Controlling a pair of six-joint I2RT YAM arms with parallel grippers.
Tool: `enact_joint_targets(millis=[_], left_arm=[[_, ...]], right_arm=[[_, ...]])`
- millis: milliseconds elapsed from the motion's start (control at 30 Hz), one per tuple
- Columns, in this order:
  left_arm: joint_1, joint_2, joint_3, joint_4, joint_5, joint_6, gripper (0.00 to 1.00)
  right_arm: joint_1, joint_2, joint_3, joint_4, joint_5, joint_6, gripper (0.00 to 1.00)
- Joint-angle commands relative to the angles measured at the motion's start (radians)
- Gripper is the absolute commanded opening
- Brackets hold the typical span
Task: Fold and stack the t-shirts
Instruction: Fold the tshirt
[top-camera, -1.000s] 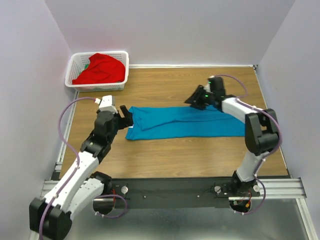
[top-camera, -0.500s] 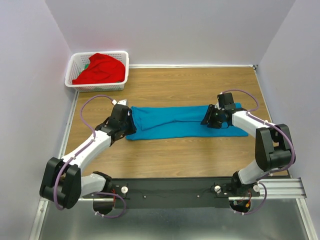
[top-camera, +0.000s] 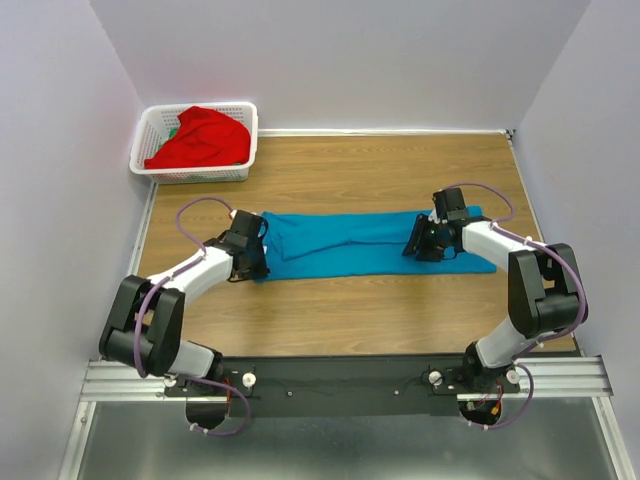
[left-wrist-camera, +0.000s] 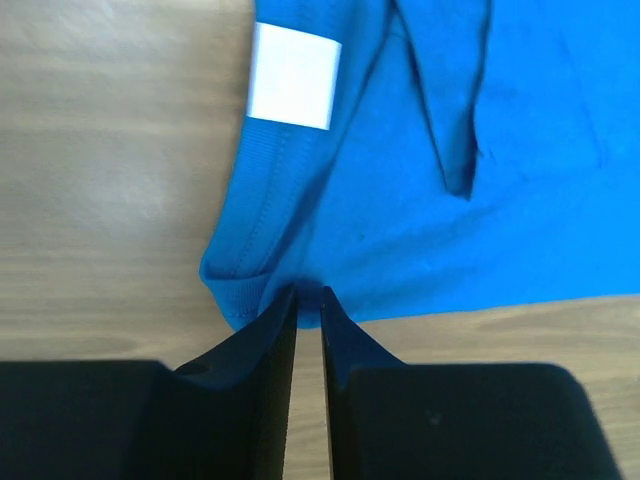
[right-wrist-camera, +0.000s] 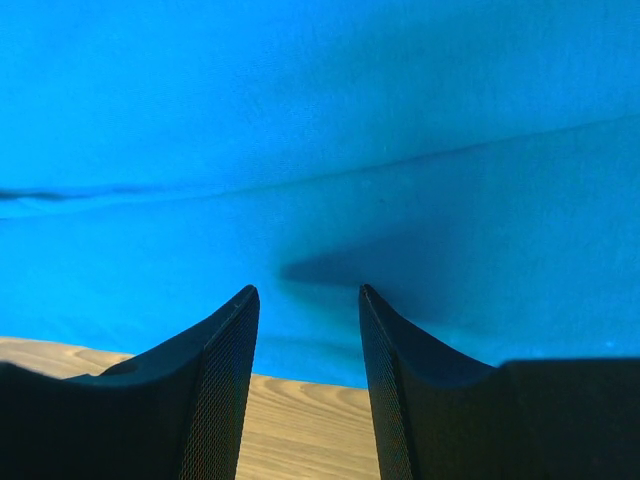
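Only close-up: white label (left-wrist-camera: 293, 76), teal t-shirt (left-wrist-camera: 520, 200).

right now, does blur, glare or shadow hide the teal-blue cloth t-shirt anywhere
Top external: even light, the teal-blue cloth t-shirt sharp, no glare. Left wrist: its white rectangular label is blown out blank, stitching crisp. Right wrist: a dark shadow lies on the cloth ahead of the right gripper.

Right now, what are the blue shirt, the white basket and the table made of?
The blue shirt looks like soft knit cloth, matte, with a stitched hem and wrinkles. The basket is probably smooth white plastic, its walls a moulded lattice. The table looks like wood or wood-look board, with brown grain lines; I cannot tell which.
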Motion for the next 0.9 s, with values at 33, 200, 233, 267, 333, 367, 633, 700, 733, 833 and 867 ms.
enact_joint_targets(millis=[33, 200, 233, 267, 333, 367, 633, 700, 733, 833, 867], left_arm=[[0.09, 0.102, 0.053, 0.005, -0.027, 0.074, 0.17], [0.113, 0.226, 0.196, 0.007, -0.06, 0.128, 0.17], [0.115, 0.263, 0.255, 0.001, -0.066, 0.138, 0.16], [0.116, 0.277, 0.314, -0.005, -0.069, 0.141, 0.17], [0.116, 0.283, 0.357, -0.005, -0.084, 0.138, 0.22], [0.116, 0.275, 0.372, -0.005, -0.092, 0.137, 0.25], [0.116, -0.051, 0.311, 0.002, -0.236, 0.132, 0.54], [0.116, -0.161, 0.255, 0.022, -0.253, 0.135, 0.61], [0.116, -0.279, 0.198, 0.047, -0.264, 0.137, 0.62], [0.116, -0.516, 0.086, 0.094, -0.25, 0.161, 0.7], [0.116, -0.571, 0.058, 0.102, -0.242, 0.171, 0.72]], right_arm=[[-0.001, 0.029, -0.045, -0.103, -0.063, -0.006, 0.52], [0.003, 0.011, -0.133, -0.133, -0.158, 0.014, 0.52], [0.005, -0.017, -0.142, -0.136, -0.184, 0.019, 0.52], [0.02, -0.053, -0.144, -0.139, -0.187, 0.02, 0.52], [0.043, -0.081, -0.118, -0.153, -0.203, 0.019, 0.52], [0.054, -0.094, -0.099, -0.157, -0.21, 0.017, 0.52], [0.284, 0.058, 0.345, -0.115, -0.325, -0.059, 0.53], [0.341, 0.175, 0.422, -0.088, -0.365, -0.069, 0.52], [0.359, 0.214, 0.46, -0.079, -0.382, -0.075, 0.52], [0.419, 0.384, 0.618, -0.042, -0.486, -0.089, 0.52], [0.43, 0.42, 0.689, -0.029, -0.514, -0.079, 0.52]])
